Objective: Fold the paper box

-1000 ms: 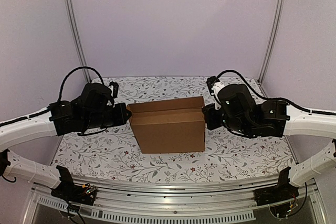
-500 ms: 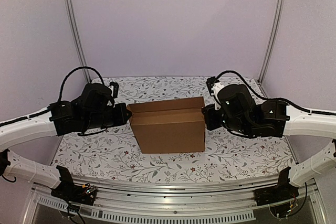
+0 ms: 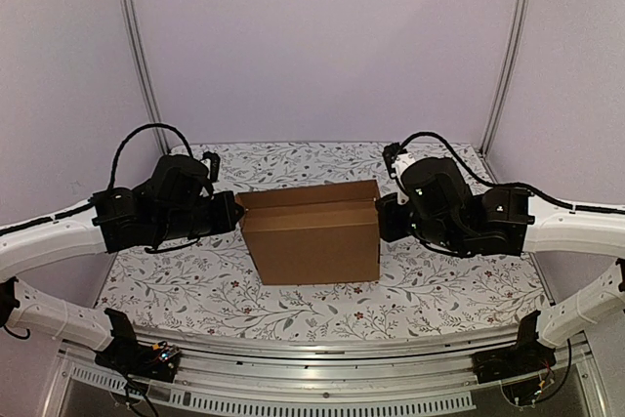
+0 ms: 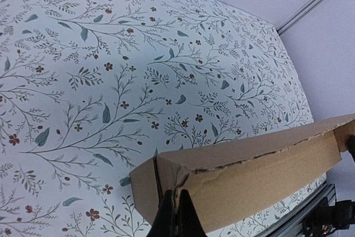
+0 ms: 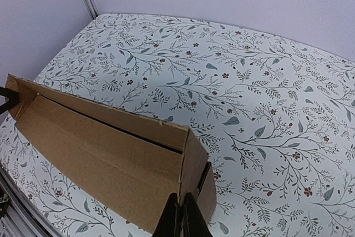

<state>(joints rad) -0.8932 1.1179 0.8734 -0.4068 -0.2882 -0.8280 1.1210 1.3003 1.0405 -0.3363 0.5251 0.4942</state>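
Top external view: the paper box [image 3: 311, 236] stands mid-table on the floral-patterned table [image 3: 439, 290], its long brown side facing the near edge and its top open along the far side. The left gripper [image 3: 234, 210] meets the box's left end, the right gripper [image 3: 383, 217] its right end. Left wrist view shows the jaws pressed nearly together, pinching the cardboard edge at the left end. Right wrist view shows the same narrow pinch on the right end wall.
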